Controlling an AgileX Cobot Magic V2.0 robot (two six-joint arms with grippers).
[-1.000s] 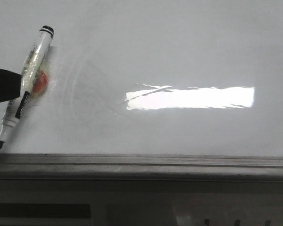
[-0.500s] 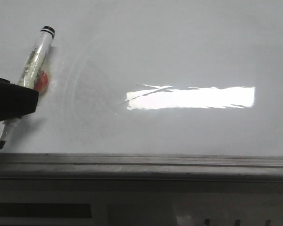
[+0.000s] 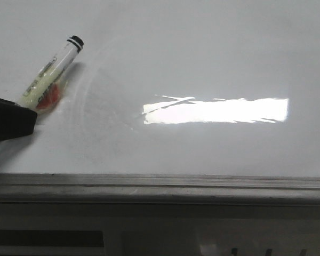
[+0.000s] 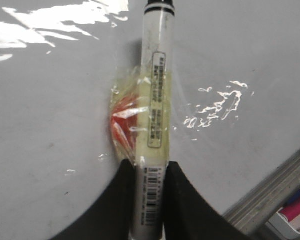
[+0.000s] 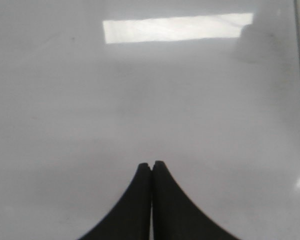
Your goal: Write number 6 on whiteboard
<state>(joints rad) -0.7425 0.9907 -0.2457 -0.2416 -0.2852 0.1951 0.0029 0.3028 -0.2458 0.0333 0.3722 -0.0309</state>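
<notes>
The whiteboard (image 3: 202,53) fills the front view, glossy white. A white marker (image 3: 54,68) with a black end cap lies slanted at its left, with yellowed tape and an orange lump (image 3: 47,97) stuck to its barrel. My left gripper (image 3: 31,114) comes in from the left edge and hides the marker's lower end. In the left wrist view the left gripper (image 4: 149,167) is shut on the marker (image 4: 157,90) at its barcode. My right gripper (image 5: 151,164) is shut on nothing, over bare whiteboard (image 5: 140,75). The number 6 is out of view.
A grey metal rail (image 3: 160,184) runs along the board's near edge and also shows in the left wrist view (image 4: 270,195). A bright light reflection (image 3: 216,110) sits mid-board. Faint erased curved smears (image 3: 90,90) lie right of the marker. Pink and blue items (image 4: 297,210) lie beyond the rail.
The marker has tilted, its capped end swinging right and down. Its writing tip, visible before below the left gripper, is now hidden. The left gripper sits slightly lower.
</notes>
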